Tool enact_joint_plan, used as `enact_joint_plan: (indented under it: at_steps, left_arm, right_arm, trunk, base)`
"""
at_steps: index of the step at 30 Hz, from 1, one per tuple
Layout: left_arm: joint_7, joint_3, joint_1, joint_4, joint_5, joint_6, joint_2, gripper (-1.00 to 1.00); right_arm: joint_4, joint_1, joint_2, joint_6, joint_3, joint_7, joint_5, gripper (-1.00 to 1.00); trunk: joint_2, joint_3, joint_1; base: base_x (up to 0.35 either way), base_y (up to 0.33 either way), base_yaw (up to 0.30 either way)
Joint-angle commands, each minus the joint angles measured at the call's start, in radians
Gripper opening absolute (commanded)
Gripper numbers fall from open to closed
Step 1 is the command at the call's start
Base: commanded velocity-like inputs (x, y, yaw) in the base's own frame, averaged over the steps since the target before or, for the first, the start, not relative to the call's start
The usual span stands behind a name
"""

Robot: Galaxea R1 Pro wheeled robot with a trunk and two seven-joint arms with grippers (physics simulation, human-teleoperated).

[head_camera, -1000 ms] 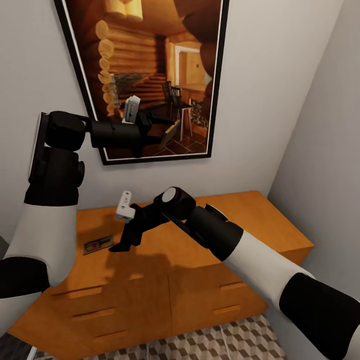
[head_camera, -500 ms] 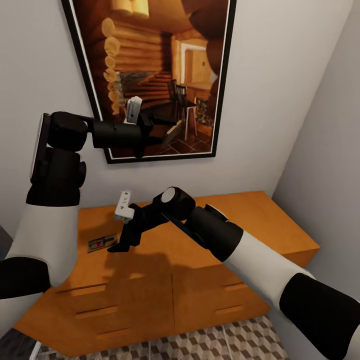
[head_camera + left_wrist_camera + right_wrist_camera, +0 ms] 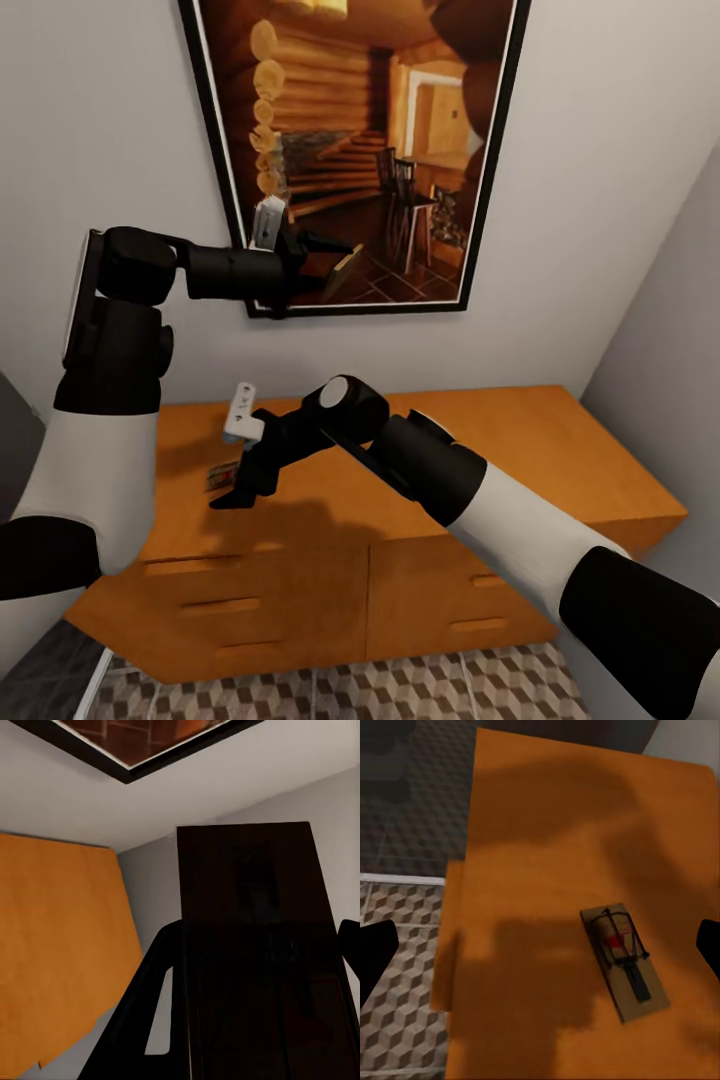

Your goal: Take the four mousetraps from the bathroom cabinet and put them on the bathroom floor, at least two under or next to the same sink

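Arms reached forward: left gripper (image 3: 335, 265), raised before a framed picture (image 3: 370, 150), clamped a mousetrap (image 3: 259, 960), right gripper (image 3: 235, 490) hung spread wide above another mousetrap (image 3: 624, 960) on the cabinet (image 3: 520, 440).

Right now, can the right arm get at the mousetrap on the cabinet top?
Probably yes. The right gripper hovers open just above the mousetrap, which lies flat on the cabinet top with bare wood around it and nothing between the two.
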Motion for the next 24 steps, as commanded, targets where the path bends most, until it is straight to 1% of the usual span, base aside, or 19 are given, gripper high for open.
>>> enact_joint_plan:
  at_steps: [1, 6, 7, 9, 10, 11, 13, 14, 16, 20, 24]
  left_arm:
    - [0.008, 0.0, 0.0, 0.0, 0.007, 0.004, 0.0, -1.0]
    - [0.008, 0.0, 0.002, 0.003, 0.007, 0.003, 0.0, -1.0]
    - [0.008, 0.0, 0.002, 0.003, 0.007, 0.003, 0.0, -1.0]
    - [0.008, 0.0, 0.002, 0.004, 0.007, 0.003, 0.0, -1.0]
    - [0.008, 0.0, 0.002, 0.004, 0.007, 0.003, 0.0, -1.0]
    - [0.008, 0.0, 0.002, 0.004, 0.007, 0.003, 0.0, -1.0]
    - [0.008, 0.0, 0.002, 0.005, 0.007, 0.004, 0.0, -1.0]
    - [0.008, 0.0, 0.002, 0.005, 0.007, 0.004, 0.0, -1.0]
    - [0.008, 0.0, 0.002, 0.005, 0.007, 0.004, 0.0, -1.0]
    - [0.008, 0.0, 0.003, 0.004, 0.007, 0.004, 0.0, -1.0]
    - [0.008, 0.0, 0.007, 0.004, 0.007, 0.004, 0.0, -1.0]
  right_arm:
    - [-0.002, -0.001, 0.0, 0.007, 0.004, 0.002, 0.0, 1.0]
    - [-0.027, -0.001, -0.001, 0.007, 0.012, 0.011, 0.003, 1.0]
    - [-0.035, -0.001, -0.002, 0.007, 0.017, 0.024, 0.004, 1.0]
    - [-0.043, -0.001, -0.003, 0.006, 0.039, 0.075, 0.008, 1.0]
    - [-0.045, -0.001, -0.003, 0.006, 0.055, 0.101, 0.019, 1.0]
    - [-0.046, -0.001, -0.004, 0.005, 0.062, 0.113, 0.027, 1.0]
    - [-0.048, -0.001, -0.001, 0.003, 0.081, 0.144, 0.07, 1.0]
    - [-0.049, -0.001, 0.0, 0.002, 0.086, 0.152, 0.091, 1.0]
    - [-0.049, -0.001, 0.0, 0.0, 0.09, 0.16, 0.111, 1.0]
    - [-0.05, -0.001, 0.0, -0.003, 0.093, 0.167, 0.127, 1.0]
    - [-0.05, -0.001, 0.0, -0.004, 0.09, 0.169, 0.13, 1.0]
  trunk:
    - [-0.001, -0.002, 0.0]
    - [-0.001, -0.007, 0.0]
    - [-0.001, -0.007, 0.0]
    - [-0.001, -0.008, 0.0]
    - [-0.001, -0.008, 0.0]
    - [-0.001, -0.008, 0.0]
    - [-0.001, -0.008, 0.0]
    - [-0.001, -0.008, 0.0]
    - [-0.001, -0.008, 0.0]
    - [-0.001, -0.008, 0.0]
    - [-0.001, -0.008, 0.0]
  base:
    - [0.0, 0.0, 0.18]
    - [0.0, 0.0, 0.135]
    - [0.0, 0.0, 0.048]
    - [0.01, -0.009, 0.025]
    - [0.068, -0.061, 0.013]
    - [0.096, -0.086, 0.01]
    - [0.167, -0.15, 0.005]
    - [0.208, -0.185, 0.003]
    - [0.202, -0.147, 0.002]
    - [0.085, -0.051, 0.001]
    - [0.016, -0.01, 0.0]
